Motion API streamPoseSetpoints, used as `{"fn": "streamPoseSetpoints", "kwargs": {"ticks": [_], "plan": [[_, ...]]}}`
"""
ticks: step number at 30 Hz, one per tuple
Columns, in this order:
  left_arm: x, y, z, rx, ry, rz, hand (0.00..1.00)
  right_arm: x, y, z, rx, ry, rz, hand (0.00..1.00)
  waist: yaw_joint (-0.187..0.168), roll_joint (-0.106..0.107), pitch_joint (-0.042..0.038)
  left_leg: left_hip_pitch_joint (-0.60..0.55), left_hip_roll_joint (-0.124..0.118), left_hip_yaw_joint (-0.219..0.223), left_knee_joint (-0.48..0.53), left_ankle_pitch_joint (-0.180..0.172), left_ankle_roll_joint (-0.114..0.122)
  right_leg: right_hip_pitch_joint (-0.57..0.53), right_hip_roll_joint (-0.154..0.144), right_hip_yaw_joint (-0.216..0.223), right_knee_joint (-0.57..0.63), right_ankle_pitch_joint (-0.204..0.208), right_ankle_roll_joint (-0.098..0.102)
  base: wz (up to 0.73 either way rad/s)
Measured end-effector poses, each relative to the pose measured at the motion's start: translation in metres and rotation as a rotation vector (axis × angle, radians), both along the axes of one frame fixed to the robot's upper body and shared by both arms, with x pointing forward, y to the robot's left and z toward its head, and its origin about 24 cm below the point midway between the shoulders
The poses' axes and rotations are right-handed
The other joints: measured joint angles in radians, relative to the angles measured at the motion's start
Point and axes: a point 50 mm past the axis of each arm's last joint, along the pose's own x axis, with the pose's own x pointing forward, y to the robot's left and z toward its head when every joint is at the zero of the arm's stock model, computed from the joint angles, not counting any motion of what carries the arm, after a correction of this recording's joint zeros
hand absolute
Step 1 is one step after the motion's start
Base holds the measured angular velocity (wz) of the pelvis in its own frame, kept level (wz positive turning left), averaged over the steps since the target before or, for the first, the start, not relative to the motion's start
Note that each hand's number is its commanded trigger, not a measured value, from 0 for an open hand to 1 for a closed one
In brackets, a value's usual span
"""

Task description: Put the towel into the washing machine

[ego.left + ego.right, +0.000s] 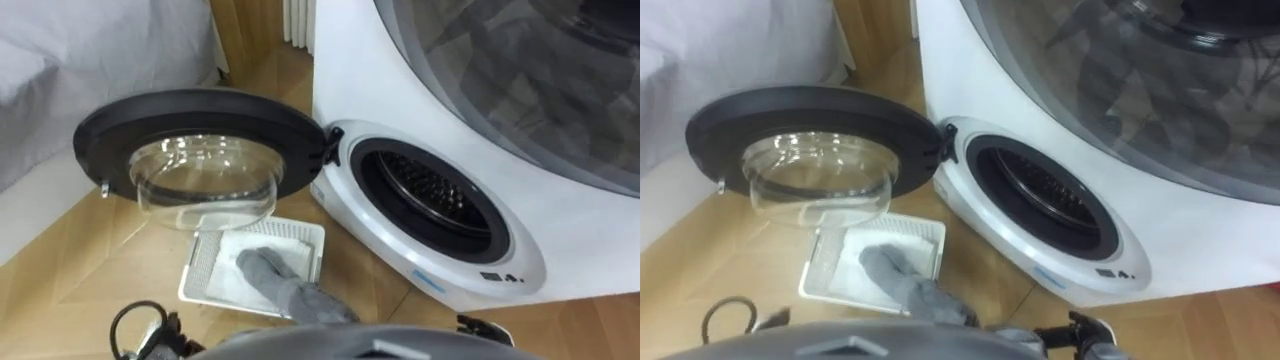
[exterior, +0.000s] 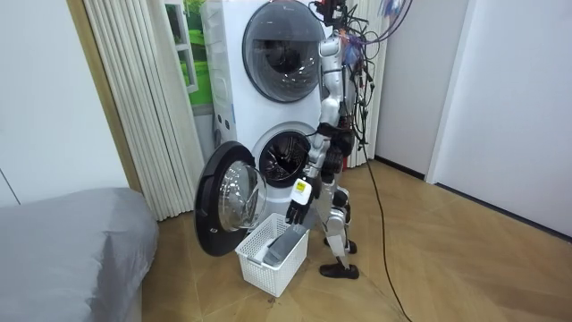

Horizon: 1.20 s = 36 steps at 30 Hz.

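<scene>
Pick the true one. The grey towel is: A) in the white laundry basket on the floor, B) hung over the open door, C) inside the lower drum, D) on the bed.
A: the grey towel lies in the white laundry basket by the open door, outside the drum.

The towel is grey and crumpled into a long roll, low in the centre of the frame. It lies in a white slatted basket on the wooden floor, and its near end seems to drape over the basket's near rim. The washing machine is white and front-loading and fills the right of the frame. Its round drum opening is dark and uncovered. Its door, a black ring around a clear glass bowl, is swung wide open to the left, above the basket.
</scene>
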Motion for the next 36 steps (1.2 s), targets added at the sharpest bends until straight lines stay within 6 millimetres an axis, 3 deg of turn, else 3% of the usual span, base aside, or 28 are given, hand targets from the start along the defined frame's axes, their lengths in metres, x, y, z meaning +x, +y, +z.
{"fn": "streamPoseSetpoints", "kwargs": {"ticks": [2,8,10,14,16,17,20,24,30,36], "plan": [[0.013,-0.001,0.003,0.004,-0.052,-0.014,0.00,0.006,-0.001,0.001,-0.009,-0.009,0.021,0.00,-0.009,0.000,0.0000,-0.028,0.000,0.000,0.012,0.000,0.000,-0.028,-0.007,0.000,0.009,0.000,0.000,-0.02],[0.062,-0.016,0.011,-0.006,-0.181,-0.126,0.00,0.046,0.003,0.008,-0.027,-0.089,0.111,0.00,-0.026,0.002,0.0152,-0.142,-0.002,0.011,0.046,0.007,0.009,-0.167,-0.013,0.003,0.082,0.000,0.000,-0.09],[0.084,-0.022,0.017,-0.007,-0.221,-0.182,0.00,0.063,0.008,0.011,-0.033,-0.123,0.138,0.00,-0.027,0.000,0.0287,-0.193,-0.001,0.012,0.071,0.008,0.010,-0.232,-0.025,0.011,0.131,-0.001,0.000,-0.12],[0.110,-0.030,0.026,-0.001,-0.281,-0.254,0.00,0.086,0.016,0.017,-0.042,-0.177,0.212,0.00,-0.028,-0.006,0.0370,-0.280,-0.002,0.010,0.123,0.008,0.012,-0.333,-0.034,0.027,0.201,-0.001,-0.001,-0.09],[0.127,-0.033,0.035,0.007,-0.326,-0.282,0.00,0.103,0.023,0.022,-0.037,-0.213,0.243,0.00,-0.033,-0.015,0.0494,-0.353,-0.001,0.010,0.174,0.008,0.012,-0.398,-0.040,0.027,0.233,-0.003,-0.003,0.02],[0.131,-0.034,0.037,0.010,-0.336,-0.296,0.00,0.106,0.025,0.023,-0.038,-0.220,0.258,0.00,-0.035,-0.016,0.0508,-0.375,-0.001,0.010,0.188,0.008,0.012,-0.416,-0.042,0.029,0.240,-0.003,-0.004,0.06],[0.146,-0.040,0.044,0.019,-0.372,-0.346,0.00,0.122,0.030,0.029,-0.041,-0.261,0.293,0.00,-0.051,-0.009,0.0649,-0.469,0.002,0.010,0.256,0.002,0.021,-0.495,-0.044,0.029,0.283,-0.007,-0.012,0.06],[0.162,-0.038,0.054,0.049,-0.419,-0.390,0.00,0.135,0.034,0.035,-0.028,-0.336,0.295,0.00,-0.077,-0.017,0.0743,-0.589,0.008,0.017,0.349,-0.016,0.041,-0.624,-0.051,0.040,0.386,-0.017,-0.023,-0.02],[0.182,-0.039,0.069,0.135,-0.475,-0.526,0.00,0.159,0.039,0.051,0.002,-0.474,0.275,0.00,-0.106,-0.015,0.0783,-0.795,0.034,0.027,0.533,-0.063,0.048,-0.831,-0.049,0.065,0.546,-0.043,-0.037,-0.09],[0.210,-0.054,0.091,0.219,-0.553,-0.714,0.00,0.179,0.045,0.064,0.061,-0.577,0.230,0.00,-0.111,-0.011,0.0809,-0.978,0.059,0.028,0.688,-0.091,0.046,-1.018,-0.054,0.073,0.693,-0.064,-0.058,-0.02]]}}
